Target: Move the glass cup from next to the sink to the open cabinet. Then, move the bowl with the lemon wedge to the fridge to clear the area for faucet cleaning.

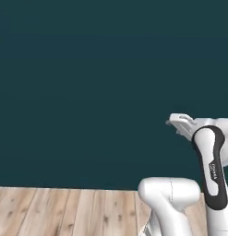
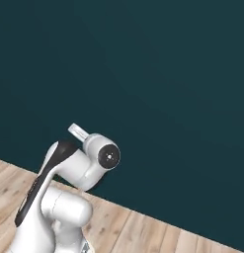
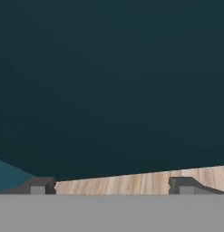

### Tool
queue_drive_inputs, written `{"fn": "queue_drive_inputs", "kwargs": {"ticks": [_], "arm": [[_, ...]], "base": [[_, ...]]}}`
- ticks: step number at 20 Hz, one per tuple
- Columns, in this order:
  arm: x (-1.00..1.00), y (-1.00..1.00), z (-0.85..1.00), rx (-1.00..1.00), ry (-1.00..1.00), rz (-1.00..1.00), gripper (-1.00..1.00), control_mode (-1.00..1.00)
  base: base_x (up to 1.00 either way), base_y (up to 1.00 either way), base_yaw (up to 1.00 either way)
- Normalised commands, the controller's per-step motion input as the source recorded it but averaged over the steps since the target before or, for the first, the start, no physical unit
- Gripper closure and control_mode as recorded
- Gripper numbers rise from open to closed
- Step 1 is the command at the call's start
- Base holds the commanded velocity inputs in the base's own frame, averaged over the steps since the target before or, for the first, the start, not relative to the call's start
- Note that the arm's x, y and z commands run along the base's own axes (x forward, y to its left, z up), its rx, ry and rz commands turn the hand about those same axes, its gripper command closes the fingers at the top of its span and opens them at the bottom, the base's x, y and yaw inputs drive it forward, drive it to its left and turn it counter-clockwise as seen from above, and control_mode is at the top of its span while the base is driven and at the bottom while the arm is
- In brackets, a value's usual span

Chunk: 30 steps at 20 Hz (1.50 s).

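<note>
The jaws [image 3: 112,186] stand wide apart with nothing between them, their two dark fingertips [image 3: 40,185] rising at the bottom of the hand view against a strip of pale wooden floor [image 3: 131,182] and a plain dark teal wall [image 3: 111,81]. In both base views the white arm [image 1: 210,170] is folded close above its base, in front of that same wall and the plank floor that meets it. Where the glass cup, the bowl, the sink, the cabinet and the fridge lie relative to the jaws cannot be told from these views.
</note>
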Motion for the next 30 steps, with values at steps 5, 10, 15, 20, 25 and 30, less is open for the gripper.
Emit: {"fn": "queue_drive_inputs", "kwargs": {"ticks": [5, 10, 15, 20, 25, 30], "arm": [[0.00, 0.00, 0.00, 0.00, 0.00, 0.00, -1.00, 1.00], [0.00, 0.00, 0.00, 0.00, 0.00, 0.00, -1.00, 1.00], [0.00, 0.00, 0.00, 0.00, 0.00, 0.00, -1.00, 1.00], [0.00, 0.00, 0.00, 0.00, 0.00, 0.00, -1.00, 1.00], [0.00, 0.00, 0.00, 0.00, 0.00, 0.00, -1.00, 1.00], [0.00, 0.00, 0.00, 0.00, 0.00, 0.00, -1.00, 1.00]], "base": [[0.39, 0.00, 0.83], [0.00, 0.00, 0.95], [0.06, 0.00, 0.92], [0.85, -0.12, 0.63], [1.00, -0.37, 0.17], [1.00, -0.19, 0.10]]}}
